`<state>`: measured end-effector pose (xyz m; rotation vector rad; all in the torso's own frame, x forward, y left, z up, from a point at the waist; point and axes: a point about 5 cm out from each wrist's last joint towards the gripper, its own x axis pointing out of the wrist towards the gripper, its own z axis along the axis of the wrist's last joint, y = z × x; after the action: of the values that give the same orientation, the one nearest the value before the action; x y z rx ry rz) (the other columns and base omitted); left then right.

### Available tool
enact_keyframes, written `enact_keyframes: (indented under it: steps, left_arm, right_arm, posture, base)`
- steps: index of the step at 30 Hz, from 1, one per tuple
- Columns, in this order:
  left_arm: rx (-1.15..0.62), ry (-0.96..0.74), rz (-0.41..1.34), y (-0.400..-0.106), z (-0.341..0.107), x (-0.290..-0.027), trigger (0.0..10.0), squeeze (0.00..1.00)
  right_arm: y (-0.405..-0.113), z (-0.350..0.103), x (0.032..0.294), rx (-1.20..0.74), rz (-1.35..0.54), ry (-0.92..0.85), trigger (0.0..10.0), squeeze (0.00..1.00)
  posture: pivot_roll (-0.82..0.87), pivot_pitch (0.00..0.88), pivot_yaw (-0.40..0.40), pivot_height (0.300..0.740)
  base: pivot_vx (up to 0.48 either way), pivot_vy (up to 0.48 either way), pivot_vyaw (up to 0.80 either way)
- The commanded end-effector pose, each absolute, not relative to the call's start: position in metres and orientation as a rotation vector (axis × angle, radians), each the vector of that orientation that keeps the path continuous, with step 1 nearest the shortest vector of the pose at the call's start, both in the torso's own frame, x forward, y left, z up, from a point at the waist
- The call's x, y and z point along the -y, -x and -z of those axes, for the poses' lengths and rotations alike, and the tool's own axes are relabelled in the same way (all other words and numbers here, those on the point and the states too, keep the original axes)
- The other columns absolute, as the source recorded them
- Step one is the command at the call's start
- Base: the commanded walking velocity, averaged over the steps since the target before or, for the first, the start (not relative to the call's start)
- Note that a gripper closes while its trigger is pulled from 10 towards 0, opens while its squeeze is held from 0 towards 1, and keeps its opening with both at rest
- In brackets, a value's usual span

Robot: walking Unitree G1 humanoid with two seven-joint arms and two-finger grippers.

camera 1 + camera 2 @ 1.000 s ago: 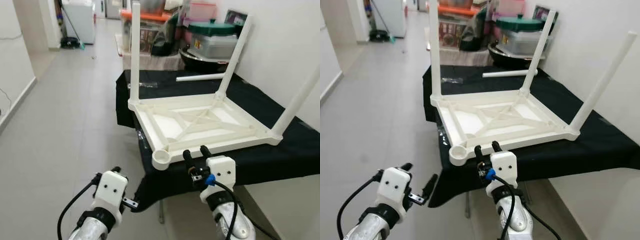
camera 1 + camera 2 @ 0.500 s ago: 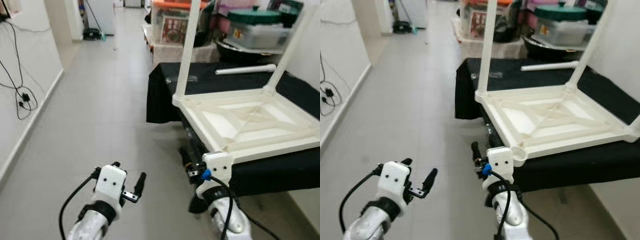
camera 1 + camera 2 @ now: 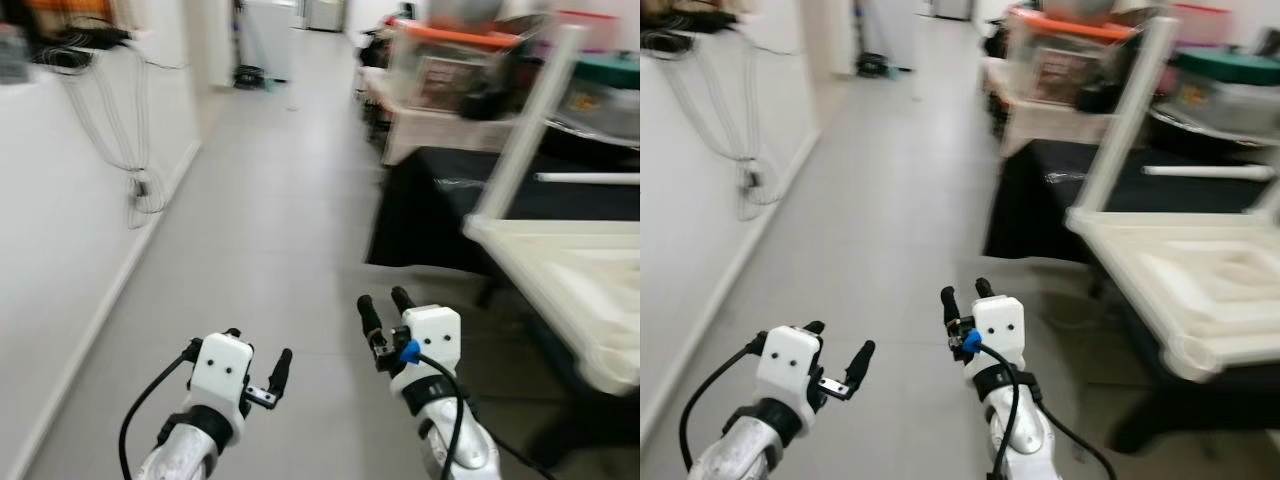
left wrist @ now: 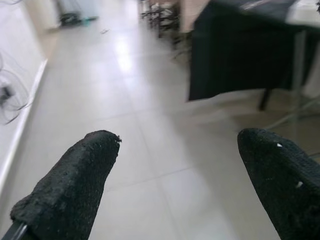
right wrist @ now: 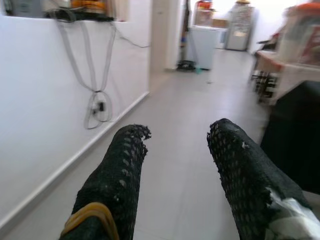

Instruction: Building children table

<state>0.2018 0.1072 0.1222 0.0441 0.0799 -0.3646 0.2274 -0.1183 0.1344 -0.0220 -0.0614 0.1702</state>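
Nearest, left gripper (image 3: 258, 360) low over bare floor (image 3: 270, 240), fingers apart, holding nothing. Just beside it, right gripper (image 3: 381, 307), fingers also parted and empty. Farther off to the right, well apart from both jaws, upturned white table (image 3: 560, 262) resting on a black-draped stand (image 3: 430, 200), one leg (image 3: 528, 120) rising at its far left corner. Beyond, blurred storage boxes (image 3: 1070, 55) and a corridor.

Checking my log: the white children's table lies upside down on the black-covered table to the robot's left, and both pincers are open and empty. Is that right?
Not quite: the upturned white children's table sits on the black-covered table to the robot's right, as the right eye view shows. The left pincer and right pincer are indeed open and empty.
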Motion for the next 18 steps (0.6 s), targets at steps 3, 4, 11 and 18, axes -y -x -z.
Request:
enact_keyframes:
  steps: [3, 4, 11, 18]
  left_arm:
    - [-0.079, -0.041, 0.39, -0.1998, -0.1222, -0.1023, 10.0, 0.0]
    - [-0.079, -0.044, 0.393, -0.1998, -0.1221, -0.1017, 10.0, 0.0]
    - [-0.078, -0.047, 0.402, -0.1997, -0.1217, -0.1001, 10.0, 0.0]
    - [-0.085, -0.058, 0.409, -0.2, -0.1207, -0.0999, 10.0, 0.0]
  right_arm:
    - [-0.2289, -0.1334, 0.1141, 0.047, -0.197, -0.01, 10.0, 0.0]
    - [-0.2291, -0.1335, 0.1145, 0.047, -0.196, -0.015, 10.0, 0.0]
    - [-0.2298, -0.1319, 0.1163, 0.037, -0.191, -0.019, 10.0, 0.0]
    - [-0.23, -0.1324, 0.1148, 0.039, -0.196, -0.027, 10.0, 0.0]
  posture:
    - [0.07, 0.057, -0.093, 0.74]
    - [0.07, 0.057, -0.093, 0.74]
    - [0.08, 0.051, -0.098, 0.74]
    - [0.08, 0.051, -0.094, 0.74]
  base:
    - [0.385, 0.285, 0.0]
    - [0.394, 0.274, 0.0]
    - [0.407, 0.253, 0.0]
    - [0.455, 0.0, 0.0]
